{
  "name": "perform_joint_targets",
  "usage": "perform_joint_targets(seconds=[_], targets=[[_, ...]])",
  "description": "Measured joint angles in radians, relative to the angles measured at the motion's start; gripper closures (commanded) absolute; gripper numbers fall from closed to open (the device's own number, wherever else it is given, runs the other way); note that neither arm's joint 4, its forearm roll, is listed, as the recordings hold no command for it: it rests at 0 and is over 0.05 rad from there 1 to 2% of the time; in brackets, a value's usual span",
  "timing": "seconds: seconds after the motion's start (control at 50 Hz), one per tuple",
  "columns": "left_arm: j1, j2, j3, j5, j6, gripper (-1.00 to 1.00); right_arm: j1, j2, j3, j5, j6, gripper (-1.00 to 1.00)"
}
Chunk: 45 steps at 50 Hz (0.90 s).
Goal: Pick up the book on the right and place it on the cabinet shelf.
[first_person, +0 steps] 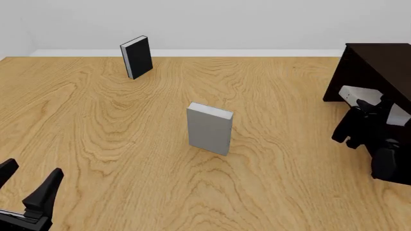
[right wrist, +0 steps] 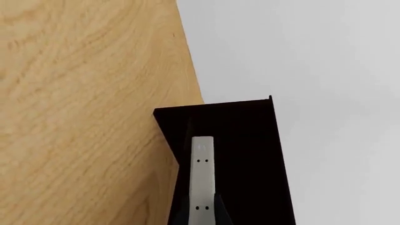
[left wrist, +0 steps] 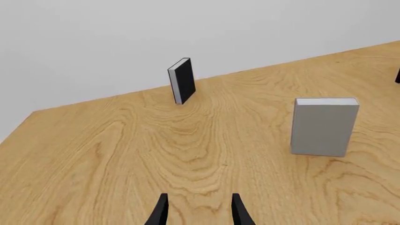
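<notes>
The thin light-grey book (right wrist: 202, 178), with small dark dots on its spine, is held between the fingers of my right gripper (right wrist: 201, 216), which is shut on it. It reaches into the dark recess of the cabinet shelf (right wrist: 250, 140). In the front view the book (first_person: 353, 92) shows as a pale patch at the open side of the dark brown cabinet (first_person: 378, 62), at the table's right edge, partly hidden by my right gripper (first_person: 369, 105). I cannot tell whether the book rests on the shelf. My left gripper (first_person: 29, 185) hangs open and empty over the near left of the table.
A thicker plain grey book (first_person: 209, 128) stands upright mid-table, also visible in the left wrist view (left wrist: 323, 126). A black book (first_person: 136, 57) stands upright at the far left, ahead of my left gripper (left wrist: 196, 211). The wooden tabletop (first_person: 115, 125) ends at a white wall.
</notes>
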<state>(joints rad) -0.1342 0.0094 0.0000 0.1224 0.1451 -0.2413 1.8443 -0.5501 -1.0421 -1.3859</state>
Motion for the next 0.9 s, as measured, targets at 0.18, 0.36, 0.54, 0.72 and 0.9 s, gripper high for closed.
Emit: perform_joint_targets(seconds=[0.18,0.36,0.54,0.72,0.9], targets=[[0.002,0.002,0.000,-0.002,0.000,-1.00,0.003,0.004,-0.009,0.024,0.013,1.00],[0.002,0.006,0.000,-0.005,-0.001,-1.00,0.004,0.003,-0.018,0.052,0.029,1.00],[0.001,0.009,0.000,-0.007,-0.001,-1.00,0.005,0.001,-0.025,0.075,0.040,1.00],[0.001,0.010,0.000,-0.007,-0.002,-1.00,0.006,0.002,-0.029,0.085,0.045,1.00],[0.001,0.008,0.000,-0.005,-0.002,-1.00,0.007,0.005,-0.036,0.088,0.049,1.00]])
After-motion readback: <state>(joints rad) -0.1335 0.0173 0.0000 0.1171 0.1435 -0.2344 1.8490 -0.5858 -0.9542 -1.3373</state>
